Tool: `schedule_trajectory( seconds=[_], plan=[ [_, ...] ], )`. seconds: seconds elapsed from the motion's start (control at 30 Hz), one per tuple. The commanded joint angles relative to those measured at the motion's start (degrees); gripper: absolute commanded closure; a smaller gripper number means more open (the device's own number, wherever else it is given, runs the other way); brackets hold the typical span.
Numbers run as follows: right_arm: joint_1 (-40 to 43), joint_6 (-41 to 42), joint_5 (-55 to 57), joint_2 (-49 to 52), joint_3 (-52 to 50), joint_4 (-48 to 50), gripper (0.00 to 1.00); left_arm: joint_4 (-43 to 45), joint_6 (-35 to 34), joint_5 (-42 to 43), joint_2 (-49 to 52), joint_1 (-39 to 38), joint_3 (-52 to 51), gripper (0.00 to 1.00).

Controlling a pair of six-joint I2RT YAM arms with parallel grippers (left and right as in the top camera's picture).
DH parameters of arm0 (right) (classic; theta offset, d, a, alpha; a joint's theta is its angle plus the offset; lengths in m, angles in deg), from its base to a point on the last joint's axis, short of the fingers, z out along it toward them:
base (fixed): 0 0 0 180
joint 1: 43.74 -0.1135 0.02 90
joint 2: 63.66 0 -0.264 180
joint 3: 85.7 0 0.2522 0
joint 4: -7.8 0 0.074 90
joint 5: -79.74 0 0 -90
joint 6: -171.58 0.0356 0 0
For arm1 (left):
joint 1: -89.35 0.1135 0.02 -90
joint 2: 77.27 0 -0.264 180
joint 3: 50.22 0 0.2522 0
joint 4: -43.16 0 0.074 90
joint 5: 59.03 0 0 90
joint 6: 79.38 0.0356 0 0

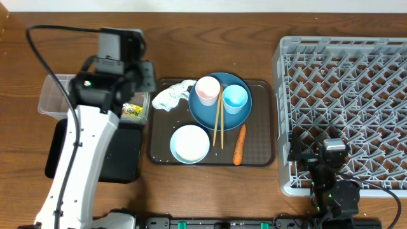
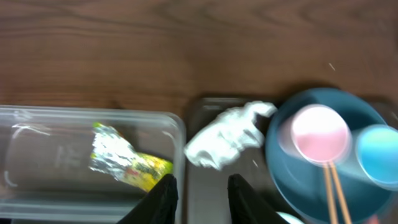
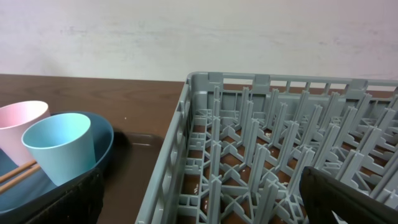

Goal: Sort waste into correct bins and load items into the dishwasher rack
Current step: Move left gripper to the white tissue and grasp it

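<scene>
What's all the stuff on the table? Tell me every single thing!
dishwasher rack: one, grey, right side
serving tray: one, brown, middle
plate: one, blue, on the serving tray
pink cup: one, pinkish-white, on the plate
blue cup: one, light blue, on the plate
chopsticks: two, wooden, across the plate
bowl: one, white, on the serving tray
carrot: one, orange, right of the bowl
tissue: one, white, left of the plate
clear tub: one, see-through, far left
foil: one, silver, in the clear tub
wrapper: one, yellow-green, beside the foil
black tray: one, black, near left
left gripper: open, empty, by the tub's end
right gripper: wide open, empty, at the rack
</scene>
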Motion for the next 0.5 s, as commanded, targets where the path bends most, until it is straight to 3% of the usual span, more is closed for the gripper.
schedule_trajectory(
  seconds=[0.0,0.17,0.27,0.47],
  plan=[
    [0.5,0.4,0.5,-0.1,-0.2,-0.1,0.01,-1.6,0.9,-0.7,1.9,-4.3,0.6,0.69],
    [0.5,0.4,0.5,-0.1,-0.2,-0.1,0.01,-1.0,0.8,-3.9,8.5,-7.8,0.6,0.64],
    [0.5,0.4,0.5,-0.1,-0.2,-0.1,0.01,-0.1,0.9,-3.9,12.5,-7.9,0.6,0.57],
    [0.5,0.4,0.5,-0.1,-0.2,-0.1,0.01,5.5,2.6,-3.9,19.0,-7.7,0.6,0.56]
  ],
)
